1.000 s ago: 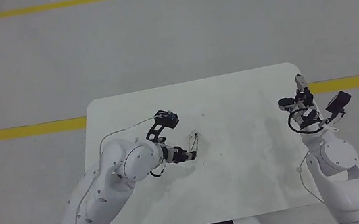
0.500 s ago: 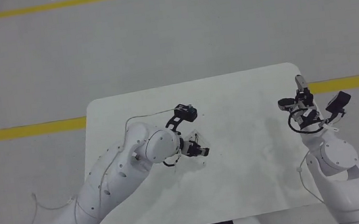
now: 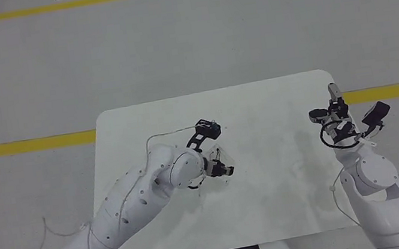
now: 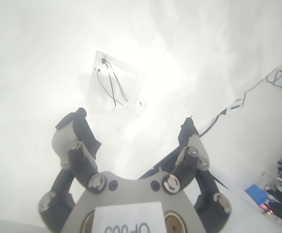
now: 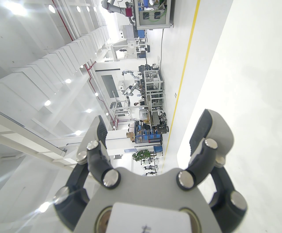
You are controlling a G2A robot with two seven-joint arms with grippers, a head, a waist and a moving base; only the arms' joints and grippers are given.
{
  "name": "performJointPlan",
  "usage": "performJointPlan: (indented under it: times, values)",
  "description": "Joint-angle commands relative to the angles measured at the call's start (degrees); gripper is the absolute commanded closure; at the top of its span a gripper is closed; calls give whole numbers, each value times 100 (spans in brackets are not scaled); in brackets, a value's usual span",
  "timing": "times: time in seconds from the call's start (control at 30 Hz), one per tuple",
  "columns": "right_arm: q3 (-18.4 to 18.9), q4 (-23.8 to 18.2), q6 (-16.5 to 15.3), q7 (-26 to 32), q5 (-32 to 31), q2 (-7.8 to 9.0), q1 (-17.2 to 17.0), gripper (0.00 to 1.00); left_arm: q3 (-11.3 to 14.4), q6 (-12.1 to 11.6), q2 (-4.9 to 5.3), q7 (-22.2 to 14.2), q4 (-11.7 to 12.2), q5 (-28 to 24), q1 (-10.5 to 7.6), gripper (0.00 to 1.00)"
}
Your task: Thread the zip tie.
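The left gripper [image 4: 135,117] hangs low over the white bench [image 3: 284,189], its jaws wide apart with nothing between them. Just beyond its tips lies a shallow, clear, square plastic tray [image 4: 132,83]. In it are a few thin black zip ties [image 4: 111,88], loosely crossed, with their heads gathered toward the far corner and their tails fanning toward the gripper.

The step in hand looks like picking out one tie. The ties are slight and lie flat, so the jaws would do best to narrow first. They should then come down over a tail that lies apart from the others and close on that strand alone. Pinching where the ties cross risks lifting two, or dragging the light tray. A hold that leaves the tie's ends free should help the threading.

Well apart, at the bench's right edge, the right gripper [image 5: 152,118] is held up. Its jaws are apart and empty, and it seems placed to take the other end.
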Motion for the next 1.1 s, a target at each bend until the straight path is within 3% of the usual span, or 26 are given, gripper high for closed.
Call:
performJointPlan:
  times: [0.0, 0.17, 0.47, 0.57, 0.7, 1.07]
  values:
    - [0, 0, 0, 0, 0, 0, 0, 0, 91, 53, -43, 42, 161, 108, -50, 0]
    - [0, 0, 0, 0, 0, 0, 0, 0, 181, 53, -210, 189, 518, 93, -129, 0]
    - [0, 0, 0, 0, 0, 0, 0, 0, 181, 53, -210, 189, 518, 93, -129, 0]
    - [0, 0, 0, 0, 0, 0, 0, 0, 292, -55, -250, 384, 672, 53, -115, 0]
    - [0, 0, 0, 0, 0, 0, 0, 0, 438, -34, -340, 472, 929, 46, -270, 0]
    - [0, 0, 0, 0, 0, 0, 0, 0, 467, 13, -342, 615, 854, 203, -240, 0]
